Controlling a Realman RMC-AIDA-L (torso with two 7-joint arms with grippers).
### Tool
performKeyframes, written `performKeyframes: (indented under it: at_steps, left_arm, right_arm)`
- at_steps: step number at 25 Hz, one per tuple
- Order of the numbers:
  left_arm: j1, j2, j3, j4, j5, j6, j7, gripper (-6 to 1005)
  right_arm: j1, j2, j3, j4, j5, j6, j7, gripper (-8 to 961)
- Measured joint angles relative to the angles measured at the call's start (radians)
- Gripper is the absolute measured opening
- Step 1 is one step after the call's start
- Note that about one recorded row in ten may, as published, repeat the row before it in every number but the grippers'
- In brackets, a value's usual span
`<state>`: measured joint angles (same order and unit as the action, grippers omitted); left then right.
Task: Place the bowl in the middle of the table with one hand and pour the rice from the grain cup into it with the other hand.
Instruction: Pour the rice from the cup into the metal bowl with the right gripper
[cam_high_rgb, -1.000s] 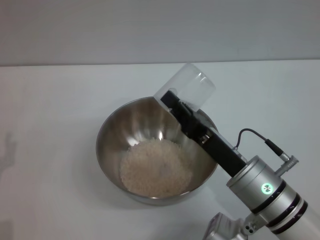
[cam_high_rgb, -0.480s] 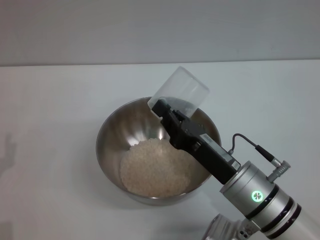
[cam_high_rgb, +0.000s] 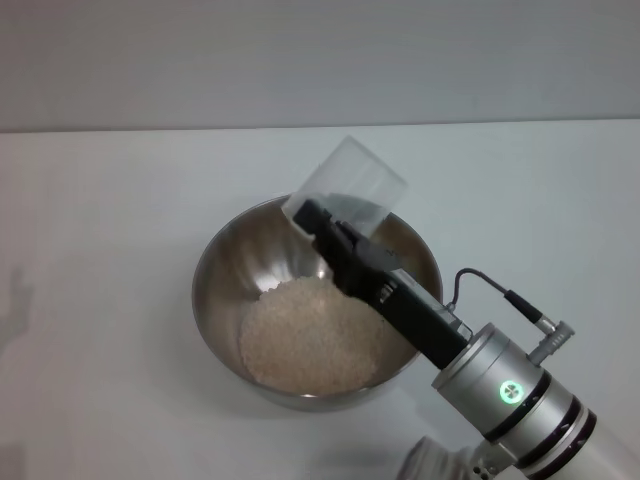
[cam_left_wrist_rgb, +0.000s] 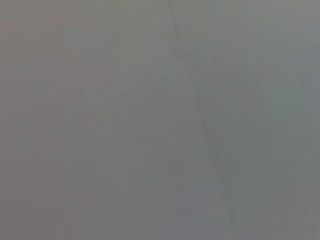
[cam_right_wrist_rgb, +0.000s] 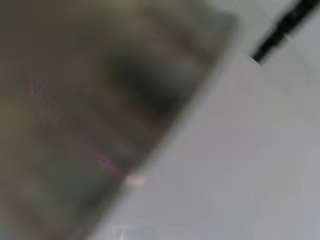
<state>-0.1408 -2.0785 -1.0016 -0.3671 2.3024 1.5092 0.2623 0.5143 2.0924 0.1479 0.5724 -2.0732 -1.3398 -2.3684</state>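
Bowl: the steel bowl (cam_high_rgb: 316, 305) sits on the white table (cam_high_rgb: 110, 250), and everything else here is placed against it.

Rice: a pale heap of rice (cam_high_rgb: 315, 335) covers the bottom of the bowl, spreading toward the rim nearest the robot.

Grain cup: the clear grain cup (cam_high_rgb: 345, 187) hangs above the bowl's far rim, tipped over, with its closed base up and away from the bowl and its mouth down toward the inside (I see no grains in it).

Right tool: the right tool (cam_high_rgb: 318, 218) reaches in over the bowl from the near right side, its black body crossing above the rice; its fingers are closed around the lower part of the grain cup and carry it clear of the bowl's metal.

Right arm: the silver wrist with a green light stands just outside the bowl's near right rim.

Right wrist view: a blurred dark, curved mass beside pale table; I cannot tell more from it.

Left tool: not to be seen anywhere near the bowl; the left wrist view gives only a plain grey surface.
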Motion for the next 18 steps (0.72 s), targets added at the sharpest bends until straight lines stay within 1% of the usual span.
performKeyframes:
  at_steps: [5, 12, 13, 14, 15, 18]
  left_arm:
    - [0.0, 0.0, 0.0, 0.0, 0.0, -0.001, 0.0, 680]
    - [-0.006, 0.0, 0.0, 0.003, 0.0, -0.001, 0.0, 680]
    - [-0.007, 0.0, 0.0, 0.003, 0.0, -0.001, 0.0, 680]
    - [-0.008, 0.0, 0.0, 0.003, 0.0, -0.001, 0.0, 680]
    - [-0.009, 0.0, 0.0, 0.003, 0.0, -0.001, 0.0, 680]
    - [-0.008, 0.0, 0.0, 0.0, 0.0, -0.001, 0.0, 680]
  right_arm:
    - [-0.036, 0.0, 0.06, 0.063, 0.004, -0.017, 0.338, 10]
    - [-0.074, 0.0, 0.138, 0.095, 0.005, -0.047, 0.907, 11]
    - [-0.081, -0.002, 0.153, 0.097, 0.005, -0.055, 1.062, 11]
    - [-0.083, -0.004, 0.16, 0.093, 0.005, -0.058, 1.146, 11]
    - [-0.083, -0.004, 0.16, 0.093, 0.005, -0.058, 1.146, 11]
    - [-0.088, -0.007, 0.189, 0.045, 0.005, -0.072, 1.449, 10]
